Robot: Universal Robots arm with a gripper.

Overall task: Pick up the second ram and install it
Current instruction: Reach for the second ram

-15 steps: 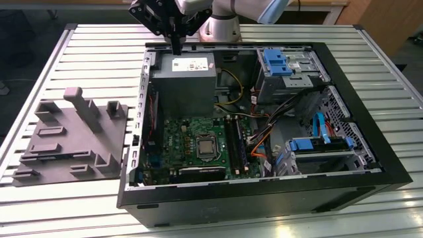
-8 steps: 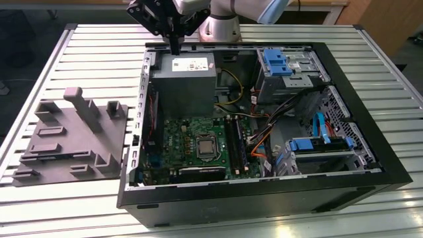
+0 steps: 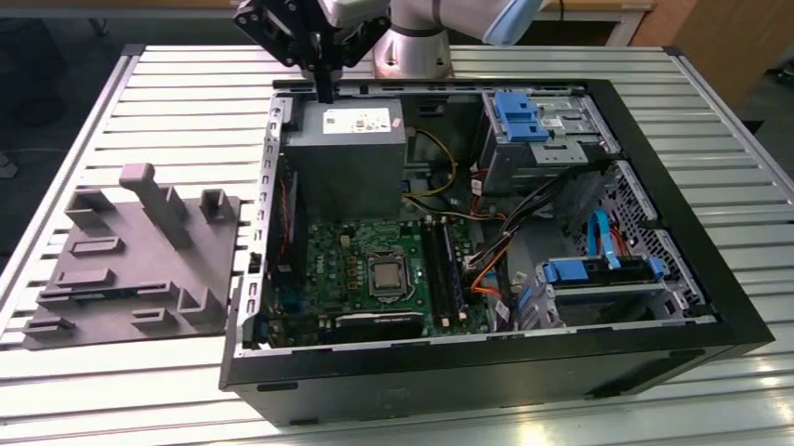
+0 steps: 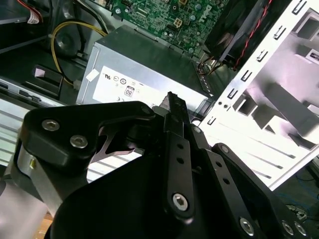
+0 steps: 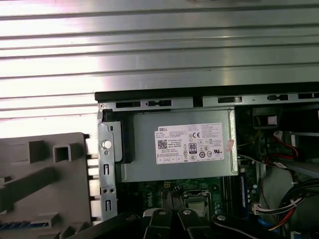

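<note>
My gripper (image 3: 325, 91) hangs over the back edge of the open computer case, above the grey power-supply box (image 3: 344, 130). Its black fingers (image 4: 175, 107) stand together with nothing between them. The green motherboard (image 3: 360, 269) lies lower in the case, with its long black memory slots (image 3: 443, 271) beside the processor socket. A thin bluish strip (image 5: 20, 225) lies on the grey fixture (image 5: 45, 179) outside the case. It may be the second ram, but I cannot tell for sure.
The grey moulded fixture (image 3: 137, 260) with upright posts sits on the slatted table (image 3: 149, 84) at the exterior view's left. Inside the case are drive bays with blue latches (image 3: 522, 116), orange and yellow cables (image 3: 484, 265) and a blue bracket (image 3: 596, 269).
</note>
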